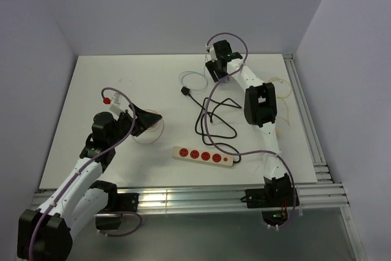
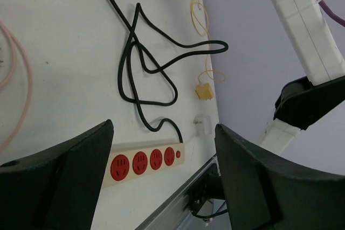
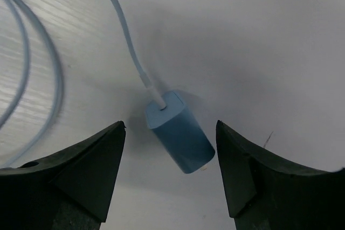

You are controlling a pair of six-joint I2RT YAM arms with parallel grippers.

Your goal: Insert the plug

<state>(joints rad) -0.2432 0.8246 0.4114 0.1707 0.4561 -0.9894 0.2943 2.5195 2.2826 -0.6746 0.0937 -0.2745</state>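
A blue plug (image 3: 180, 131) with a pale blue cable (image 3: 125, 28) lies on the white table, directly between the open fingers of my right gripper (image 3: 170, 125), which does not touch it. In the top view the right gripper (image 1: 215, 73) is at the far middle of the table, next to the cable's loop (image 1: 194, 80). A beige power strip (image 1: 203, 156) with red sockets lies near the front edge; it also shows in the left wrist view (image 2: 143, 162). My left gripper (image 1: 156, 117) is open and empty, left of the strip.
The strip's black cord (image 1: 214, 114) coils across the middle and ends in a black plug (image 1: 184, 91). A pink cable loop (image 1: 149, 132) lies under the left gripper. A yellow cable with connector (image 2: 204, 92) and a small white part (image 2: 201, 125) lie near the right edge.
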